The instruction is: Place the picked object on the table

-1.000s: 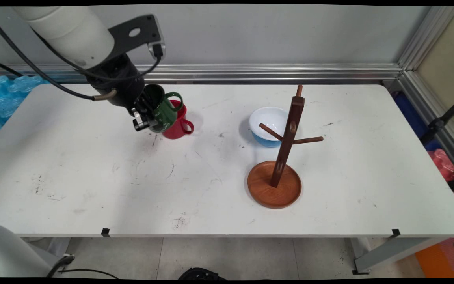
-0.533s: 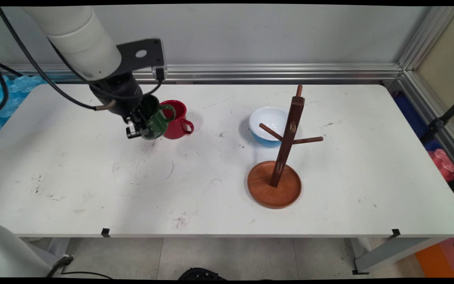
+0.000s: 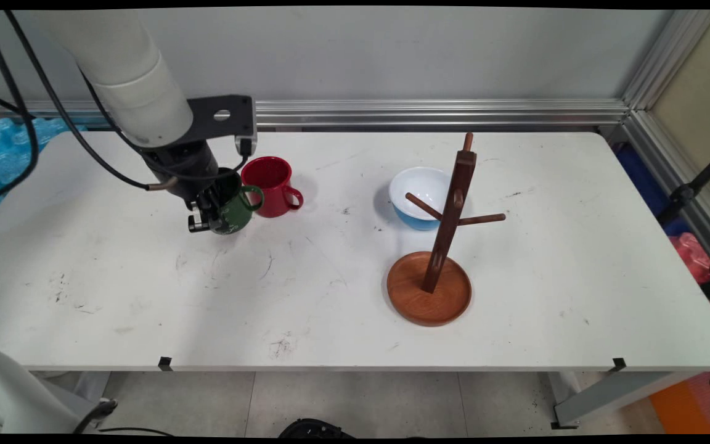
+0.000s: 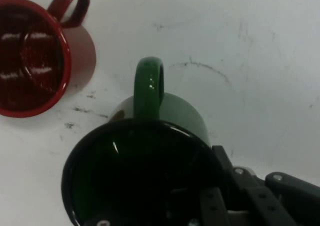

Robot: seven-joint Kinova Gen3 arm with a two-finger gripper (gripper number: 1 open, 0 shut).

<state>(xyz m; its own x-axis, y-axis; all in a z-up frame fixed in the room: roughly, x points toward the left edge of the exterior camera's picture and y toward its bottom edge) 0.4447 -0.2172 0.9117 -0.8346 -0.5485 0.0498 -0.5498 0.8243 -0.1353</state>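
**Green mug clamped at the rim, low over the desk's left rear area**

While the green mug (image 3: 232, 213) is held tilted, its wall is seen clamped between the fingers of the gripper (image 3: 206, 217), which are closed on the rim. The mug's handle (image 4: 149, 86) is turned toward the red mug (image 3: 270, 186), which stands upright just beside it on the desk (image 3: 145, 296), nearer the rear edge. A blue-and-white bowl (image 3: 417, 193) is set toward the rear right of centre, with a wooden mug tree (image 3: 438, 246) standing in front of it.
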